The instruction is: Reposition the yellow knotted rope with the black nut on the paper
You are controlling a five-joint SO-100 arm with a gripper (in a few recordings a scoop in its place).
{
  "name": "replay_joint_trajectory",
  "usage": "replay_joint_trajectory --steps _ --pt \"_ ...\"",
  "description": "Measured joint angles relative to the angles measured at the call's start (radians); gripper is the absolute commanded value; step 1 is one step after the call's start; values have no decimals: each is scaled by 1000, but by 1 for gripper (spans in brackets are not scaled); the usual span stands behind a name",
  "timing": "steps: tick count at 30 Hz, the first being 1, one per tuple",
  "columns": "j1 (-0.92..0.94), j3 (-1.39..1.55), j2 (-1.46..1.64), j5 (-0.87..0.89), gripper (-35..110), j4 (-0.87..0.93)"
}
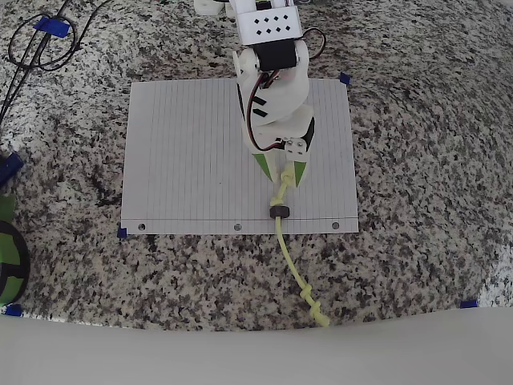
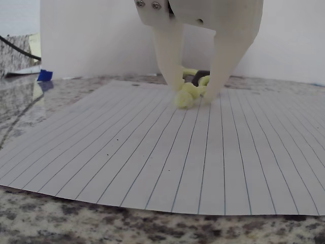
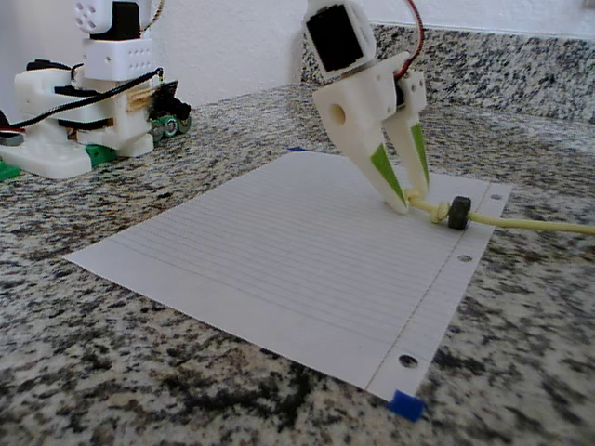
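My tool hides part of the rope's knotted end in the wrist view, and the nut sits half seen behind it. I lean steeply down, fingers clamped on that knot, tips on the paper. The rope's other end trails off onto the worktop.

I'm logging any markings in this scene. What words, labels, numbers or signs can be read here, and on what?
None can be read.
The paper carries only blank ruled lines and punched holes.
The tool, the yellow knotted rope and the black nut show no lettering.
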Motion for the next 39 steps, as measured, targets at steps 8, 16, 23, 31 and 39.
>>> replay_joint_trajectory --steps 8,16,23,31,39 --pt "-2 -8 -8 2 23 0" --pt "-2 -11 -8 -21 0 15" --pt "-2 -17 -8 -190 0 29" --pt "58 -14 143 -588 0 12" --pt "179 -14 362 -890 0 -60"
